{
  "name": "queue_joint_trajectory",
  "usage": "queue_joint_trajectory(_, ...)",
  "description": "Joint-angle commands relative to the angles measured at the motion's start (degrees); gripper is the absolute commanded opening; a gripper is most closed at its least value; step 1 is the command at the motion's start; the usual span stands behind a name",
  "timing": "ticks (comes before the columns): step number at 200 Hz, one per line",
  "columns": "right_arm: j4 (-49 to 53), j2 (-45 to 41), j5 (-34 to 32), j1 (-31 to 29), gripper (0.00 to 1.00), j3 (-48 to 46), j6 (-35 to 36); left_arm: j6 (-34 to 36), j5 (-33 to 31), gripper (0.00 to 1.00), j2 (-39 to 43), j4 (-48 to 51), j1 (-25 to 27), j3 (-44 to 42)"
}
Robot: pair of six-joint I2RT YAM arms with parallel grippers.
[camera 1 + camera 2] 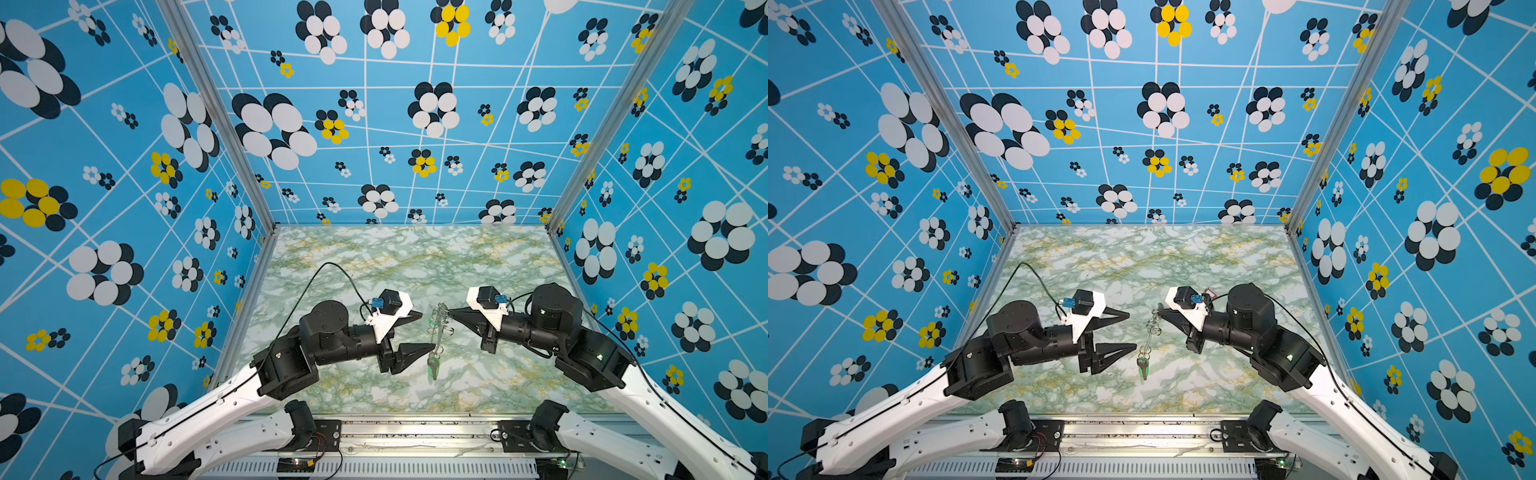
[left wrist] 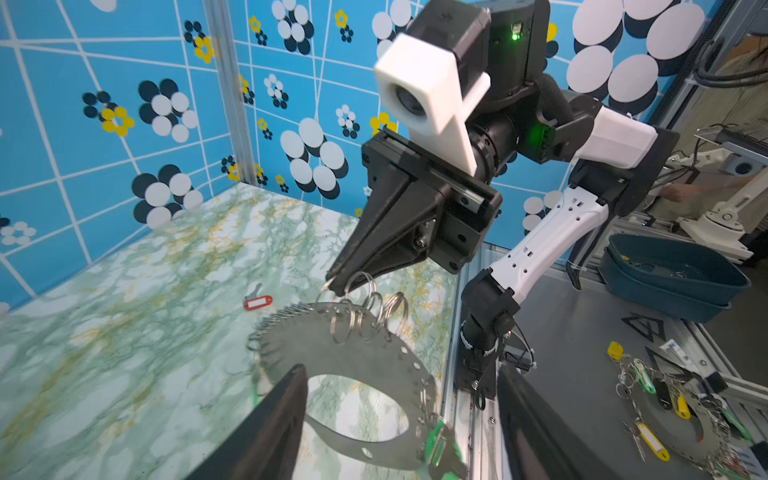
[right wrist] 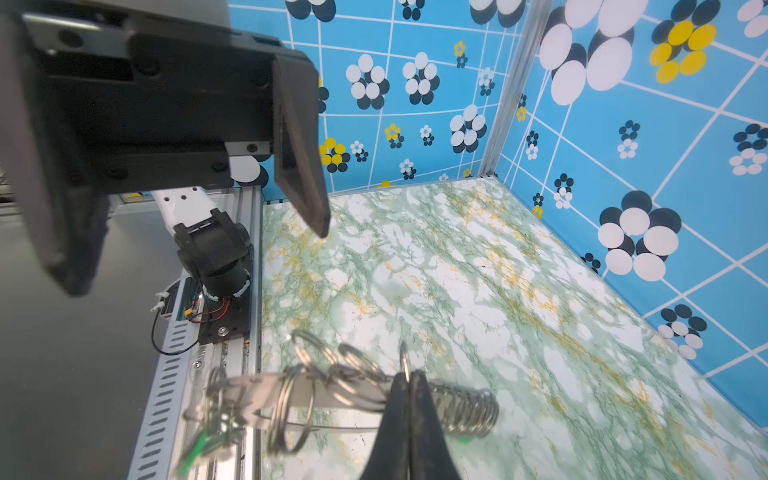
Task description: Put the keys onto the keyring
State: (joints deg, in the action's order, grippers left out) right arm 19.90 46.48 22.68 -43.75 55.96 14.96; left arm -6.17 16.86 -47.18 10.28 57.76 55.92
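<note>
Keyring (image 2: 365,357), a flat grey crescent-shaped metal plate edged with small silver wire rings, hangs clear of the green-veined marble-patterned surface (image 1: 374,266). It is held at its upper end by the right claw (image 2: 334,286), whose black fingers are pinched shut on the plate's ringed rim. In both top views the plate shows edge-on, its long axis running from that claw's tip down toward the front rail. A silver key with a green plastic tag (image 1: 433,368) already dangles from a ring at the low end.

The left claw (image 1: 428,330) is spread wide and empty just beside the plate, facing its broad side. Whether its lower finger touches the metal cannot be told.

A second silver key with a red, white-windowed tag (image 2: 257,302) lies flat on the surface. It is well apart from the plate, beyond the right claw and on that arm's side. With the right arm occupied, fetching it likely means the left claw must first take over the plate.
</note>
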Motion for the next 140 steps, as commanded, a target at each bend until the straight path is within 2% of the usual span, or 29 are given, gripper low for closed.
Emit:
queue_joint_trajectory(1,-2.3,-0.4,4.1,-0.1,0.00,0.2,-1.4,-0.5,-3.9,0.73,0.7,-2.5,-1.8,-1.4)
queue_joint_trajectory(28,-2.8,-0.5,7.1,-0.1,0.00,0.1,-2.5,-1.3,-5.4,0.72,0.3,-4.1,-4.6,-1.0)
queue_joint_trajectory(72,-3.0,-0.6,10.4,-0.1,0.00,0.7,-4.1,-0.7,-1.9,0.69,-4.4,-6.7,-6.4,1.0)
queue_joint_trajectory(101,-2.5,-0.8,10.5,-0.1,0.00,1.1,-3.9,-0.2,2.4,0.66,-7.7,-7.5,-6.4,2.9)
queue_joint_trajectory(126,-2.5,-1.3,9.2,-0.1,0.00,1.1,-3.5,-0.5,9.6,0.65,-9.6,-7.4,-6.1,4.1)
queue_joint_trajectory(140,-2.7,-1.9,8.2,-0.1,0.00,0.8,-3.4,-0.9,11.4,0.64,-9.7,-7.4,-5.6,3.9)
